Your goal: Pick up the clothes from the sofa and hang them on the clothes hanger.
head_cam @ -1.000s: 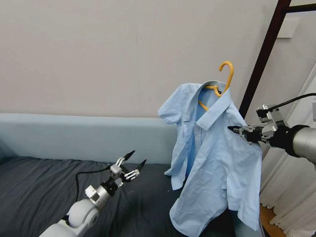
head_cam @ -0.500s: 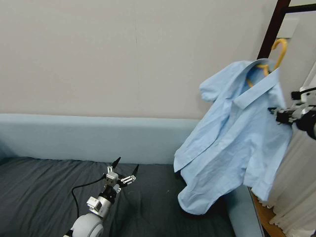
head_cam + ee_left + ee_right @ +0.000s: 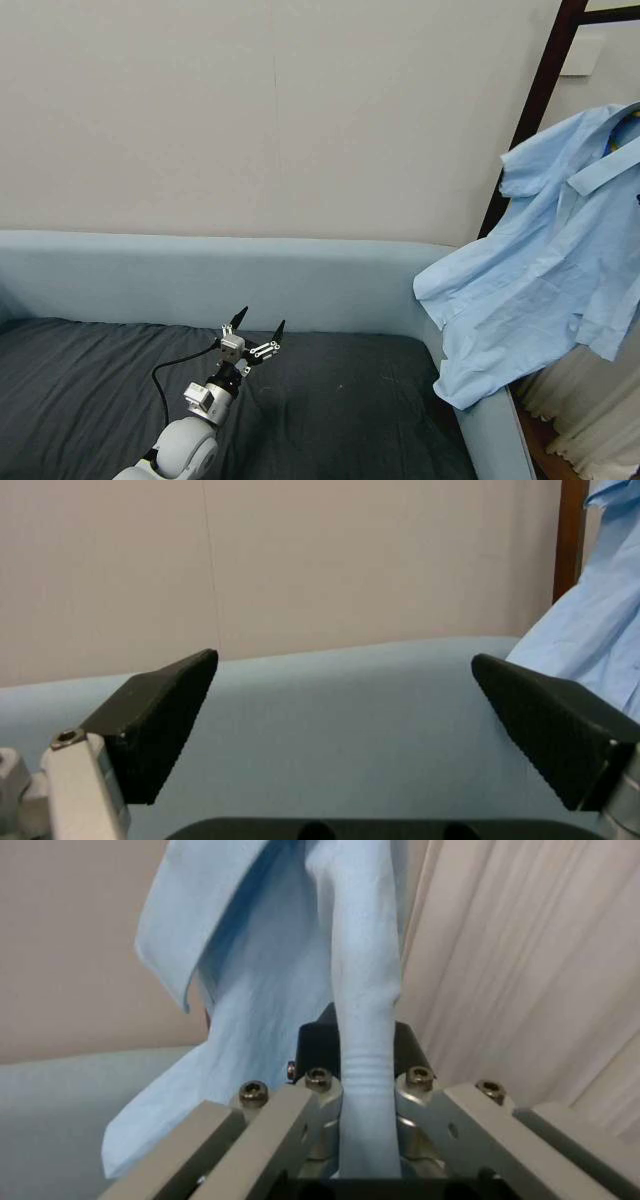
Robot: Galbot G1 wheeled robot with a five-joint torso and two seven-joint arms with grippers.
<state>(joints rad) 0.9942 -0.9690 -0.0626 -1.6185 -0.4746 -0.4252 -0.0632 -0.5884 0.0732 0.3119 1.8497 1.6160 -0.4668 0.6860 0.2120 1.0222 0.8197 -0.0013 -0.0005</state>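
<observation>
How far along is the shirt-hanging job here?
Done: the blue shirt is off the sofa, up beside the rack post. In hand: the right gripper is clamped on its fabric; the left gripper hangs open over the sofa. Left: hanging it and letting go.

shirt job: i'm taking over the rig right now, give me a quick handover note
Right gripper shut on a fold of the blue shirt, held up beside the dark rack post.
Left gripper open, empty, over the sofa seat.
Done: shirt is off the sofa.
Left: hang it on the rack; not yet hung.
</observation>
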